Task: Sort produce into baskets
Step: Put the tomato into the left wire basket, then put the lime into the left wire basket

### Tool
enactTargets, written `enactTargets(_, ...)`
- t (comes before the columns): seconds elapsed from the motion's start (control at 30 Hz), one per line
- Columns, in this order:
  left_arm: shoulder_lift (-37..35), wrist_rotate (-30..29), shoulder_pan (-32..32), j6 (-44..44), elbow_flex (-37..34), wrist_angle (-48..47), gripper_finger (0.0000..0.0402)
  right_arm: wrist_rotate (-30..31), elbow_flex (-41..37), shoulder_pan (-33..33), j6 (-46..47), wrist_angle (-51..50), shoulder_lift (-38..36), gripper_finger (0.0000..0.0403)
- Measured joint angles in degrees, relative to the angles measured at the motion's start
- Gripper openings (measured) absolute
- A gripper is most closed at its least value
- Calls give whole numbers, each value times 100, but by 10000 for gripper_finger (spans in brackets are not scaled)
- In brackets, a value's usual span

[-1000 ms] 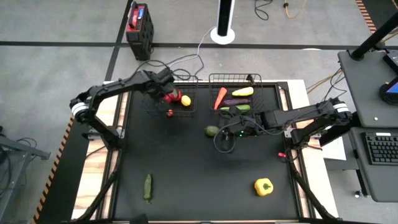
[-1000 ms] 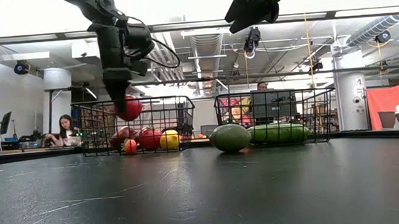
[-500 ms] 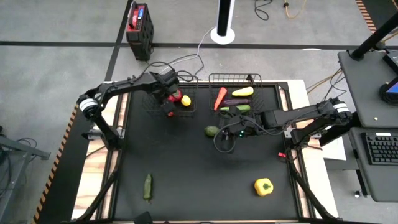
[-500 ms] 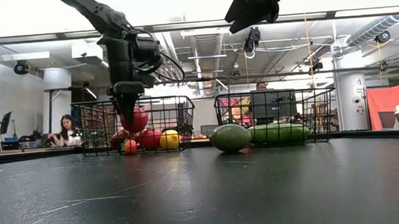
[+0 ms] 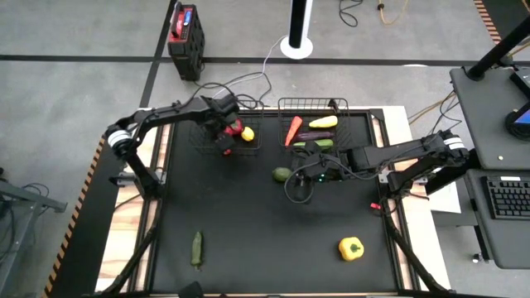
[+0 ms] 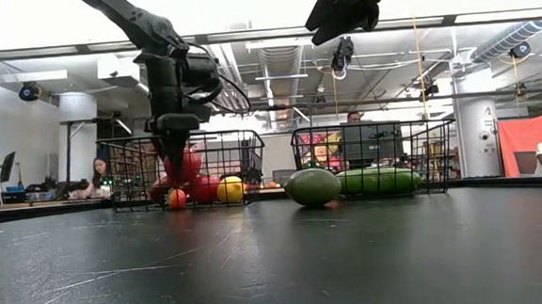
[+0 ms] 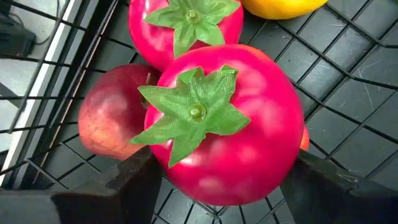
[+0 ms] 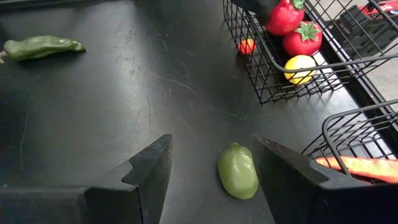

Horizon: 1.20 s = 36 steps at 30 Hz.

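My left gripper [image 5: 225, 134] is shut on a red tomato [image 7: 224, 124] with a green leafy cap, low inside the left black wire basket [image 5: 258, 147]. Under it lie a second tomato [image 7: 186, 25], a red apple [image 7: 109, 115] and a yellow lemon [image 7: 280, 5]. My right gripper [image 8: 211, 180] hovers open high above the table's middle, and a green avocado [image 8: 237, 170] lies on the black mat below it. The right basket [image 5: 281, 103] holds a carrot [image 5: 293, 130], a yellow squash, an eggplant and cucumbers. My left gripper pinches the tomato's two round sides [image 7: 171, 168] between its two fingers, coming from above and pointing steeply down. The tomato sits cap up, hanging inside the basket [image 6: 126, 175] just over the other fruit; whether it touches them, I cannot tell.
A yellow pepper [image 5: 350, 247] lies near the table's front right, a long green vegetable [image 5: 197, 248] near the front left. A small red fruit [image 8: 247, 45] sits in the left basket's near corner. A red-and-black box [image 5: 185, 33] stands on the floor beyond the table.
My left gripper has sunk with the tomato from above the basket's rim down into the left basket, rolling a little about its own axis and keeping its hold.
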Motion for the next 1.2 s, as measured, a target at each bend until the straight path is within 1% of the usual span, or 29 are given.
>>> enactTargets(0.13,32,0,-7,-42,0,61,270,2,-1,0,0,0,0,212)
enactTargets(0.37,32,0,-7,-44,0,117,303,4,-2,0,0,0,0,212)
enactTargets(0.5,32,0,-7,-42,0,119,315,5,0,0,0,1,0,212)
enactTargets(0.83,21,-4,-92,-18,0,3,318,11,-2,-1,17,1,0,212)
enactTargets(1.2,-216,-4,-164,-35,-1,-110,318,109,-2,-1,20,2,0,212)
